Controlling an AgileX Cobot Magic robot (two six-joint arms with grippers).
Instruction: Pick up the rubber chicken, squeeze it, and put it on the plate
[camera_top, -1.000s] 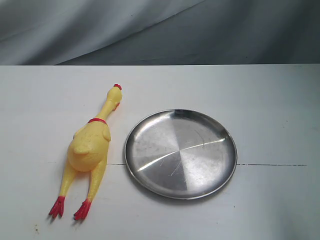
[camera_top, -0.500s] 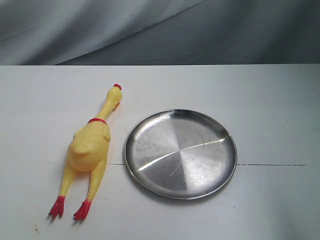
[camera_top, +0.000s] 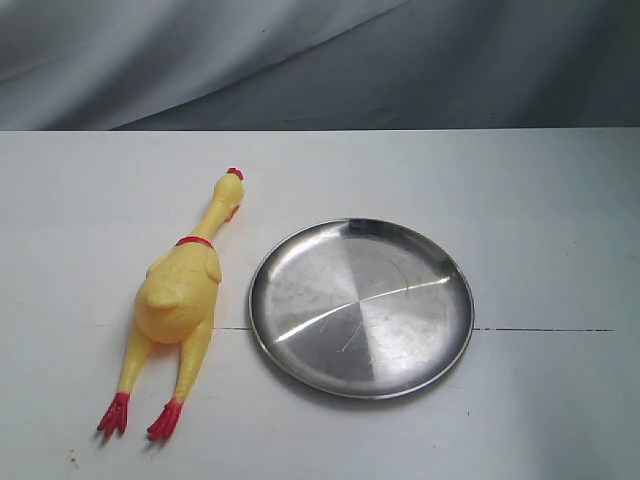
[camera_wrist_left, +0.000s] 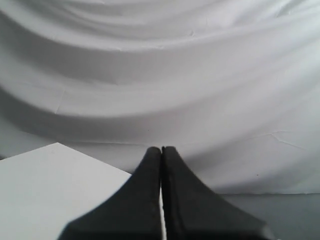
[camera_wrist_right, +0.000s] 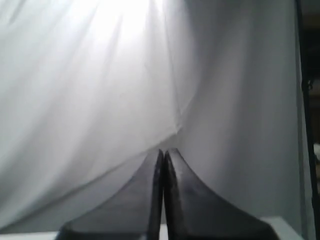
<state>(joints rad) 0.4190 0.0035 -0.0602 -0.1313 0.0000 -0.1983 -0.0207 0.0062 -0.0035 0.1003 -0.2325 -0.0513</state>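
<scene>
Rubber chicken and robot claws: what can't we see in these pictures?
1. Rubber chicken: seen in the exterior view only. Its face is too small to make out, and its underside lies against the table.
2. Left claw: in the left wrist view it is shut, its base is cut off by the bottom edge, and it faces mostly cloth.
3. Right claw: the right wrist view shows the same.
4. The exterior view shows neither claw, so where they are can't be told.
</scene>
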